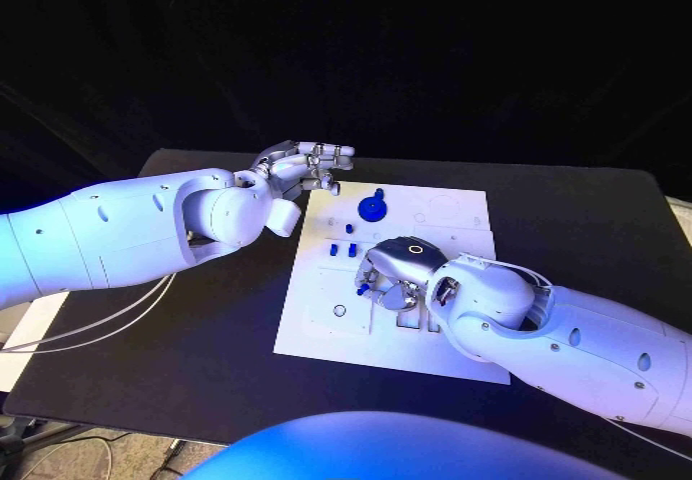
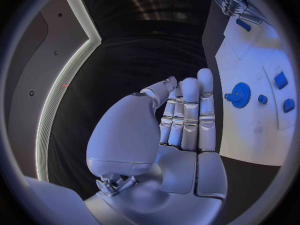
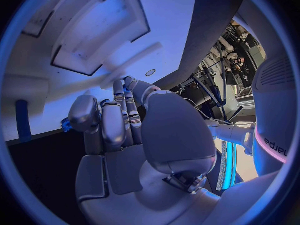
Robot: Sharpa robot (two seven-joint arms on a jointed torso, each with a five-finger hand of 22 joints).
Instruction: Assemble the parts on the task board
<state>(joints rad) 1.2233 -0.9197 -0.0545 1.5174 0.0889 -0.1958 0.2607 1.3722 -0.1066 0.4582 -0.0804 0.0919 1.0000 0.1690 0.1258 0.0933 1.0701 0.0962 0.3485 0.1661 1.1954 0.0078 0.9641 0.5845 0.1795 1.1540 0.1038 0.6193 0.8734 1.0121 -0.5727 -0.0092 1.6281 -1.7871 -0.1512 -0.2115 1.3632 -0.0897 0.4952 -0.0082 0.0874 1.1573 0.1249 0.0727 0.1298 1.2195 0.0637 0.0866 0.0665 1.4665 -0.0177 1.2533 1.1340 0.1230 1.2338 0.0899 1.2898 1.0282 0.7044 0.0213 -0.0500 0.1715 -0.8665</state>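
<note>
The white task board [image 1: 320, 335] lies in the middle of the black table. A blue gear [image 1: 374, 208] stands near its far edge, and it shows again [image 2: 238, 95] in the left wrist view. Small blue parts [image 1: 340, 250] lie just nearer than the gear. My right hand [image 1: 392, 277] is bent down over the board's middle. It pinches a small blue part [image 3: 65, 124] at its fingertips, just above the plate. My left hand [image 1: 302, 166] hovers off the board's far left corner, fingers stretched side by side [image 2: 187, 115], holding nothing.
The board [image 3: 94, 15] has shallow rectangular recesses and round holes near my right hand. A blue upright piece [image 3: 23, 120] stands on it close to that hand. Bare black table [image 1: 577, 215] lies right of the board and also on its left.
</note>
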